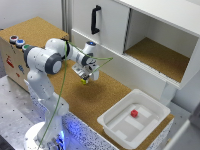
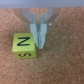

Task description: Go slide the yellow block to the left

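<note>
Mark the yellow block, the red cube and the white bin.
yellow block (image 2: 23,46): wrist view, the middle of the cube, at the edge below its N-marked top face.
red cube (image 1: 134,113): exterior view, its centre.
white bin (image 1: 118,109): exterior view, its rim toward the arm.

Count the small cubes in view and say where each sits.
2. The small yellow lettered cube lies on the cork counter, right beside the tool. The small red cube sits in the white plastic bin. The cabinet could hide more.

The yellow block (image 2: 23,46) lies on the cork table (image 1: 107,95), just beside the claw (image 2: 39,44).
</note>
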Robot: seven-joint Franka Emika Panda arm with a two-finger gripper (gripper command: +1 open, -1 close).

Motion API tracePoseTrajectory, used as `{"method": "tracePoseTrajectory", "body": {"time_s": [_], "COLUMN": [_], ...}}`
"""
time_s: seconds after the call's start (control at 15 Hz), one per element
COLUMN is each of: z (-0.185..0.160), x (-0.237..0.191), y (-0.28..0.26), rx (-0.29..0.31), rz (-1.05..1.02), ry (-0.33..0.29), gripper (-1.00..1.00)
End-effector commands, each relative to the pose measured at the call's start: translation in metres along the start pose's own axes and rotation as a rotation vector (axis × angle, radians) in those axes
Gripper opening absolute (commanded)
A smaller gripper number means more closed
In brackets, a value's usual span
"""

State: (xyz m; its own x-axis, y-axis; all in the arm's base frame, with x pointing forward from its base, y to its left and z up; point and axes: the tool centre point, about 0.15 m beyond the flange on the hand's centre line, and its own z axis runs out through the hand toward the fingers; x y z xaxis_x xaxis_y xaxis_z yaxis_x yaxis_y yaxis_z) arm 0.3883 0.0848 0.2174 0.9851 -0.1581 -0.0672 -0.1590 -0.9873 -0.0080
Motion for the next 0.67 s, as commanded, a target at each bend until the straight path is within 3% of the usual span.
{"method": "tracePoseTrajectory", "body": {"time_s": [0.0, 0.6], "z": [0.003, 0.001], "x": [-0.006, 0.002], "y": [-0.043, -0.099], "rx": [0.014, 0.065], "rz": [-0.015, -0.139], "ry": [0.025, 0.037], "gripper": [-1.00, -1.00]}}
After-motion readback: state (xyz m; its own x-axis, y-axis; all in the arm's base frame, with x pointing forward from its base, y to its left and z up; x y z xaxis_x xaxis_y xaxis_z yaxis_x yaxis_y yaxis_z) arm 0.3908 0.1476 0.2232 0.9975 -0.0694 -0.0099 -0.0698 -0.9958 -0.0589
